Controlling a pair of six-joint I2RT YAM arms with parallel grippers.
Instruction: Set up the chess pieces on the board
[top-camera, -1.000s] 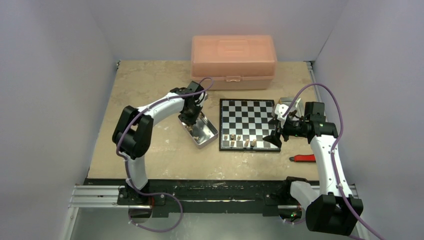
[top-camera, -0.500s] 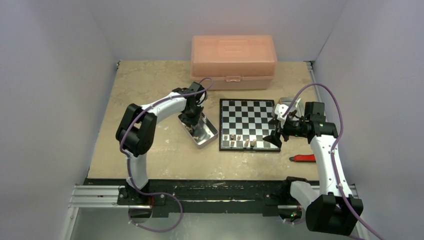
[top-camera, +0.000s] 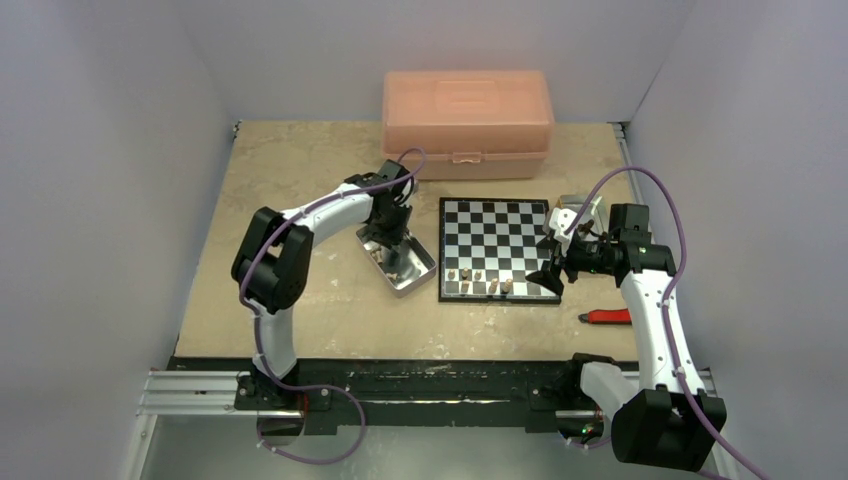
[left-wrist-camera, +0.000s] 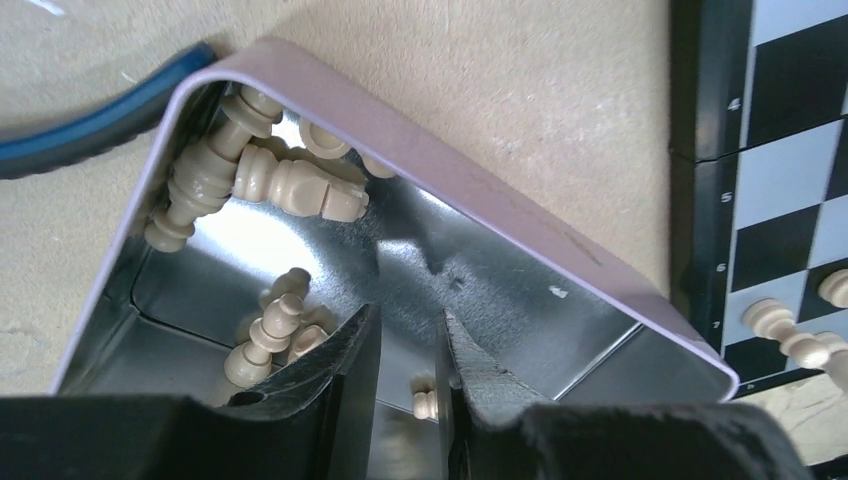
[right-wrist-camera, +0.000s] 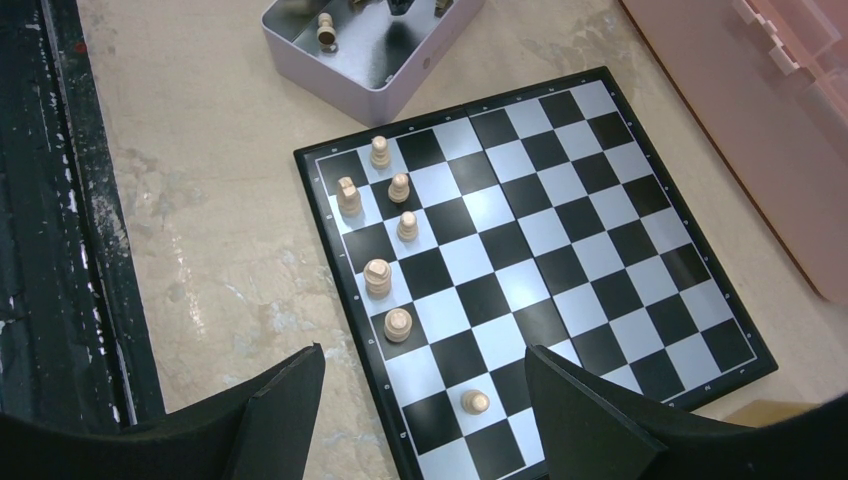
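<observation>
From the top external view, the left claw (top-camera: 392, 238) has moved over the last second from the near-left part of the shiny rectangular metal tin (top-camera: 412, 272) towards its middle. The arm has also drawn in a little beside the small black-and-silver checked chessboard (top-camera: 500, 232). The right claw (top-camera: 548, 262) has not moved and hangs over the board's right edge. A large pink plastic box (top-camera: 467, 120) stands at the far side of the beige worktop (top-camera: 300, 170), and a red-handled tool (top-camera: 607, 316) lies near the right arm. In the left wrist view, the left claw's two dark fingers (left-wrist-camera: 350, 350) stand a narrow gap apart inside the tin, with nothing clamped between their tips. A single small tan pawn (left-wrist-camera: 425, 400) shows in that gap on the tin floor, and whether a finger touches it cannot be told. More tiny light tan wooden chessmen (left-wrist-camera: 270, 180) lie tumbled in the tin's far corner. In the right wrist view, the right claw is spread wide and empty above the board, where seven tan pieces (right-wrist-camera: 399, 187) stand in the two rows along its near edge. The shift suggests the left claw is lining up on the next piece, so the setup appears to be at an early stage, with no dark pieces visible on the board.
</observation>
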